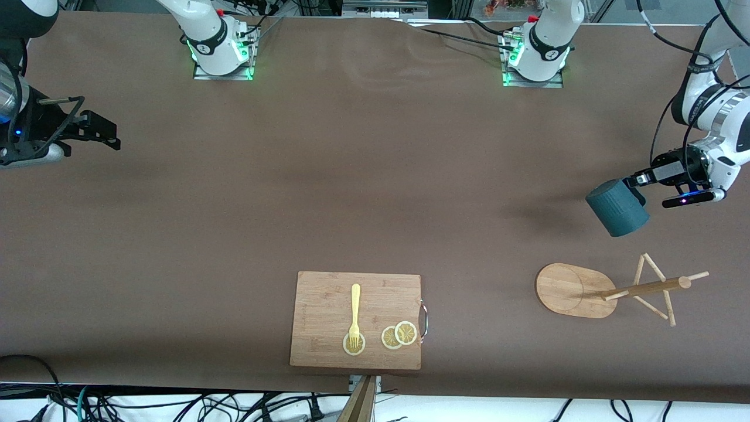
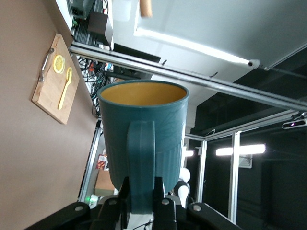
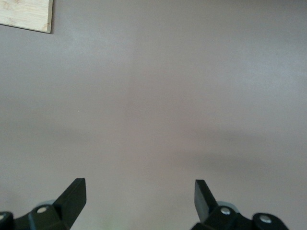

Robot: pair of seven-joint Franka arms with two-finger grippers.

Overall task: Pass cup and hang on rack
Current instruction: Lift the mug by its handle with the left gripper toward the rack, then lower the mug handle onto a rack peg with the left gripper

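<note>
My left gripper (image 1: pixel 636 186) is shut on the handle of the dark teal ribbed cup (image 1: pixel 616 207) and holds it tilted in the air over bare table at the left arm's end. In the left wrist view the fingers (image 2: pixel 158 191) clamp the handle, and the cup (image 2: pixel 144 124) shows its tan inside. The wooden rack (image 1: pixel 577 290) stands on its oval base close to the cup, with its post (image 1: pixel 644 287) and thin pegs free. My right gripper (image 1: pixel 108 133) is open and empty over the right arm's end of the table; it also shows in the right wrist view (image 3: pixel 139 191).
A rectangular wooden cutting board (image 1: pixel 328 305) lies near the table's front edge, with a yellow fork (image 1: pixel 355 313) and lemon slices (image 1: pixel 399 335) on it. The board also shows in the left wrist view (image 2: pixel 48 91) and its corner in the right wrist view (image 3: pixel 26 14).
</note>
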